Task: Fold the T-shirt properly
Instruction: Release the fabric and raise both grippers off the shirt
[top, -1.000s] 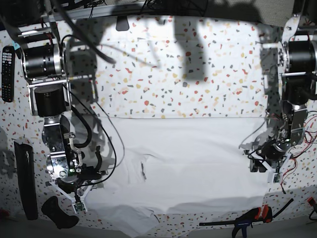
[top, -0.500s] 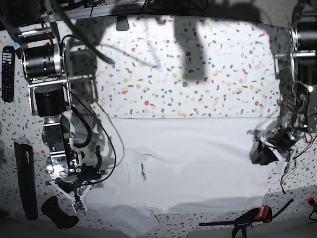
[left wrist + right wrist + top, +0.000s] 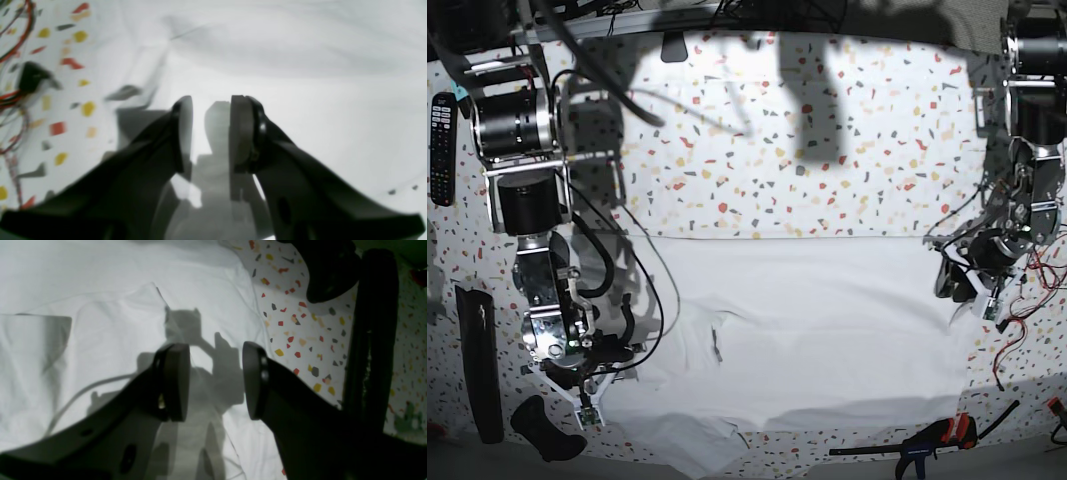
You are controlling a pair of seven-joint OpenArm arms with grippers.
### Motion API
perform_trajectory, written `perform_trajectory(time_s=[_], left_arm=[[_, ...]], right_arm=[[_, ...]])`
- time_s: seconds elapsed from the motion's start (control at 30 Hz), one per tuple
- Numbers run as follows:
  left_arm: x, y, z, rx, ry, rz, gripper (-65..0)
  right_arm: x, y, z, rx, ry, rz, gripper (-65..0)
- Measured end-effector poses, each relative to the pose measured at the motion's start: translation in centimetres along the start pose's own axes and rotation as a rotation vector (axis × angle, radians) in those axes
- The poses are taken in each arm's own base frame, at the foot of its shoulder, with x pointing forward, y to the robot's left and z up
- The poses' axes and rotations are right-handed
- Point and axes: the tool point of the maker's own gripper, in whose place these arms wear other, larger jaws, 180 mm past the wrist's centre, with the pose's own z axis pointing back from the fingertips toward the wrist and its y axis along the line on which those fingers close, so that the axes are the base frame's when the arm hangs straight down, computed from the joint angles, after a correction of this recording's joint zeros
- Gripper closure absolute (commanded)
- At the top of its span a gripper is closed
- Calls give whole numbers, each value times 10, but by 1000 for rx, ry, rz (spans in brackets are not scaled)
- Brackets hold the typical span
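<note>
Cloth of the T-shirt (image 3: 817, 330) lay spread flat on the speckled tabletop (image 3: 827, 150), between the two arms. The left claw (image 3: 210, 133) hung over the shirt's edge, jaws narrowly parted and empty. The right claw (image 3: 216, 383) stood wider, also empty, above wrinkled fabric.

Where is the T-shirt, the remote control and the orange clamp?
T-shirt (image 3: 827, 320), base view, middle of the white cloth.
Remote control (image 3: 442, 148), base view, its button face.
Clamp (image 3: 937, 436), base view, its orange and black handle.
</note>
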Motion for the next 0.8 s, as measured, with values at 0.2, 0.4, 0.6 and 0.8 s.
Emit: perform_trajectory(time_s=[0.2,0.4,0.6,0.8], left_arm=[[-12,7,-4,10,39,38,-184],[8,18,-11,25,-6,92,-184],[15,28,-16,40,-15,133,-184],[7,38,-20,63,-3,191,-184]], right_arm=[[1,0,0,1,-4,-1,-257],[0,0,0,0,-2,0,-257],[0,0,0,0,-3,0,-257],[0,0,0,0,0,0,-257]])
